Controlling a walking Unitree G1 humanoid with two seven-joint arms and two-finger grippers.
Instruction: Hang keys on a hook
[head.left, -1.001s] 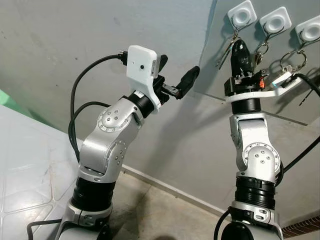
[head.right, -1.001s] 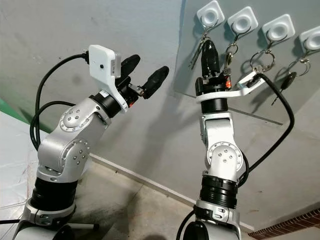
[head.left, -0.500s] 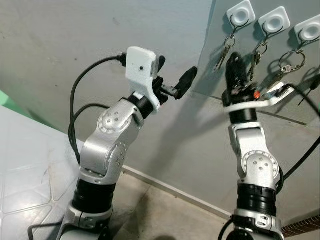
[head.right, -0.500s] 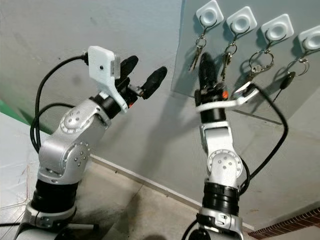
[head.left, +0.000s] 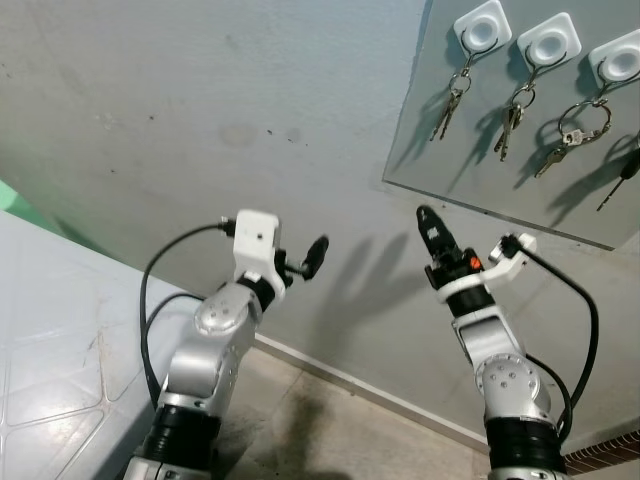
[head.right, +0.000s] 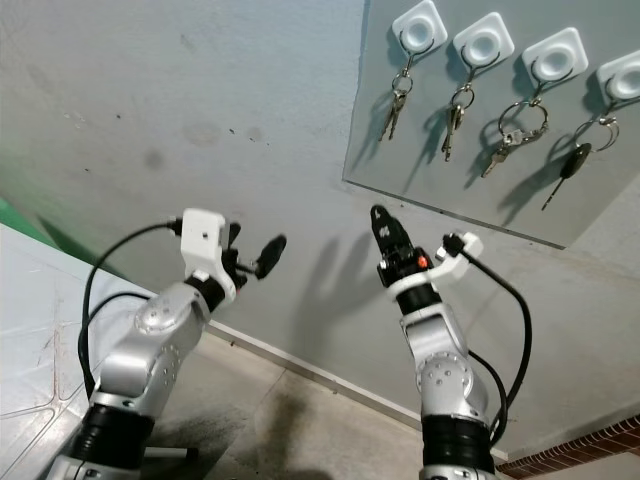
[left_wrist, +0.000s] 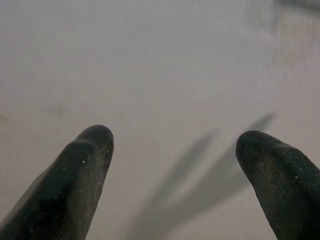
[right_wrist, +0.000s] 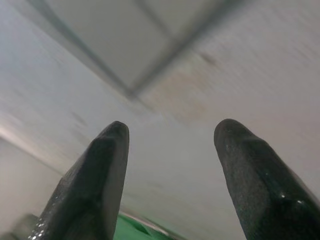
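A grey panel on the wall carries several white square hooks, and a bunch of keys hangs from each. The leftmost hook holds a small key bunch. My right gripper points up at the wall below the panel's lower left corner, well under the keys. Its fingers stand apart with nothing between them, so it is open. My left gripper is lower and further left, facing the bare wall. It is open too, with its fingers wide and empty.
The grey wall runs across the scene, with a pale skirting strip at its foot. A white table top lies at the left beside a green patch. Black cables loop from both wrists.
Both arms have dropped down and away from the panel. The right gripper, which was up at the leftmost hook's keys, has come off them and they hang free.
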